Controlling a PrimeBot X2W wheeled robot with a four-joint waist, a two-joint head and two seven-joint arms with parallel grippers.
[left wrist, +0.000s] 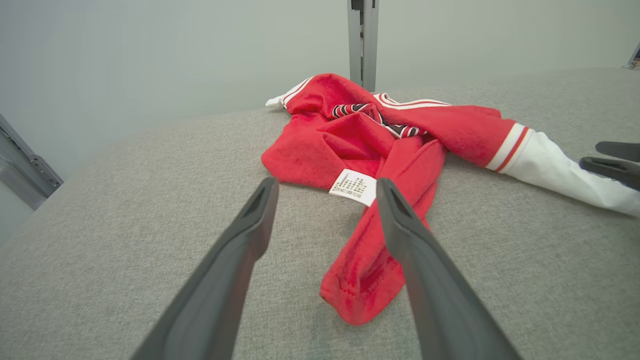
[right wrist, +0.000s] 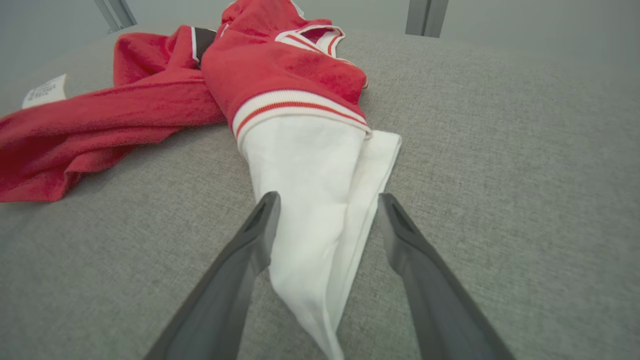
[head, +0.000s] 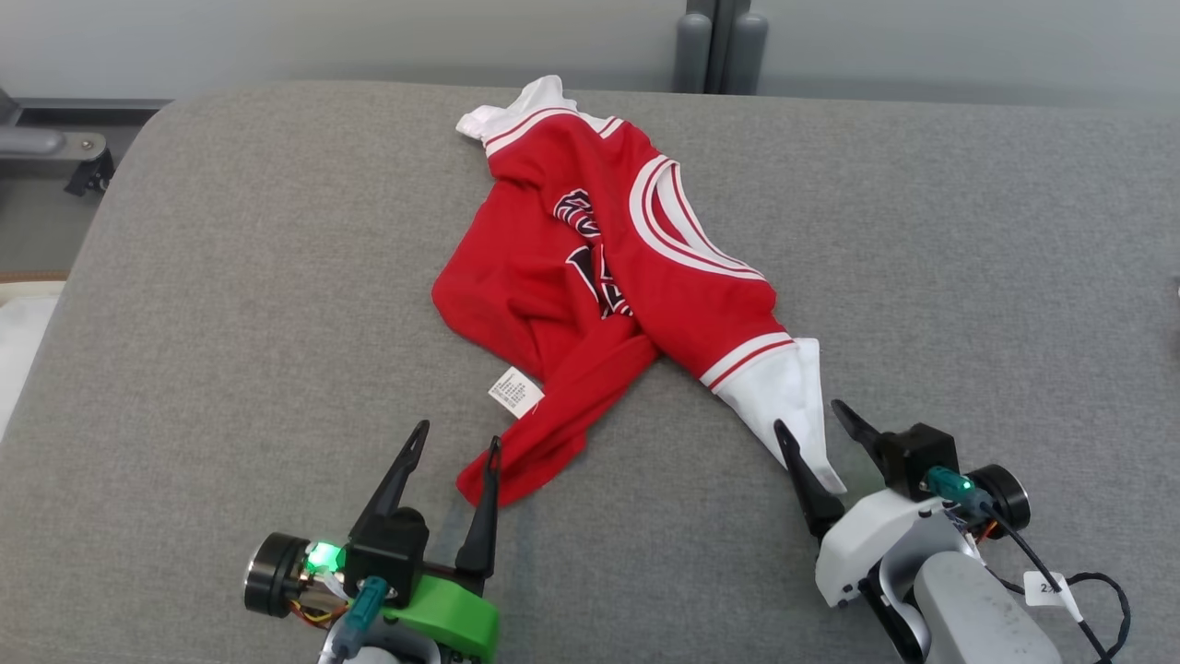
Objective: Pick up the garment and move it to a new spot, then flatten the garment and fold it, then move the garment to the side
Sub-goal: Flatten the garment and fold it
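Note:
A red garment point(head: 590, 277) with white striped trim and white sleeve ends lies crumpled on the grey cushion point(head: 230, 323). Its near red tail point(left wrist: 365, 280) lies below and ahead of the right finger of my left gripper point(head: 458, 441), which stands open above the table. A white care label point(left wrist: 353, 186) shows just ahead of that gripper's fingertips. My right gripper point(head: 814, 417) is open too, with the white sleeve end point(right wrist: 315, 200) lying between its fingers. In the left wrist view the right gripper's fingertips point(left wrist: 612, 160) show at the right edge, over the white sleeve point(left wrist: 560, 170).
The grey cushion spreads wide on all sides of the garment. A grey post point(head: 719, 46) stands behind its far edge against a pale wall. Metal hardware point(head: 55, 148) sits off the far left corner. A cable with a tag point(head: 1060, 581) trails from my right wrist.

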